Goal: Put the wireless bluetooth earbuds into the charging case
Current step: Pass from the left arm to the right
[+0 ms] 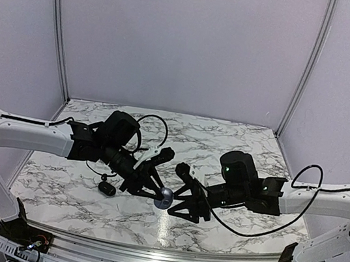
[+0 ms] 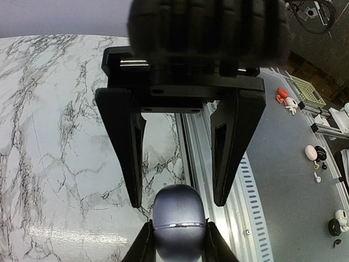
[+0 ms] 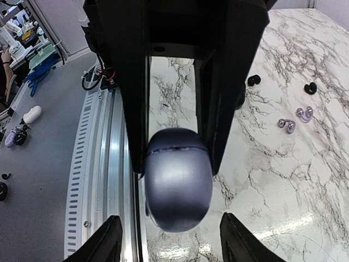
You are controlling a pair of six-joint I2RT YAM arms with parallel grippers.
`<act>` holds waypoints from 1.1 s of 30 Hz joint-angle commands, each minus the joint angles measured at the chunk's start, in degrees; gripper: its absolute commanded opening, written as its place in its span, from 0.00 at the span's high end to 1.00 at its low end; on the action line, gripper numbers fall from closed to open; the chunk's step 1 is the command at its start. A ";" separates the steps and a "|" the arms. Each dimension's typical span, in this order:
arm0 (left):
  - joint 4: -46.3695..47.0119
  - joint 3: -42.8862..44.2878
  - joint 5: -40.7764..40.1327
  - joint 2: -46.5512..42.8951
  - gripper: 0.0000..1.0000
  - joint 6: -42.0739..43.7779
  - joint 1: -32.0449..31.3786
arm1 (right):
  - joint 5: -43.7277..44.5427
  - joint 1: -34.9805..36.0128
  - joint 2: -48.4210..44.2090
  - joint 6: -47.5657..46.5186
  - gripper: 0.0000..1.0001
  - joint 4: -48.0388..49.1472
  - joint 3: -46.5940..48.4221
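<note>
My left gripper (image 1: 164, 197) is shut on a silvery-grey oval charging case (image 1: 165, 198), lid closed, and holds it above the table near the front edge. In the left wrist view the case (image 2: 179, 215) sits between my fingertips (image 2: 143, 243). My right gripper (image 1: 180, 205) is open, its fingers either side of the case's free end and not touching it (image 3: 177, 185). In the right wrist view, two black earbuds (image 3: 253, 80) and two silvery earbuds (image 3: 292, 121) lie on the marble. A black oval case (image 1: 108, 188) lies on the table to the left.
The aluminium rail (image 3: 109, 153) runs along the table's front edge, just below the held case. Grey floor with small loose items (image 2: 313, 153) lies beyond it. White enclosure walls (image 1: 188, 41) stand at the back and sides.
</note>
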 commanded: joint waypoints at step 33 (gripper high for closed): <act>9.38 -4.12 -4.34 -6.04 0.37 -4.95 2.15 | -3.63 -3.95 -3.57 2.60 0.87 11.78 1.49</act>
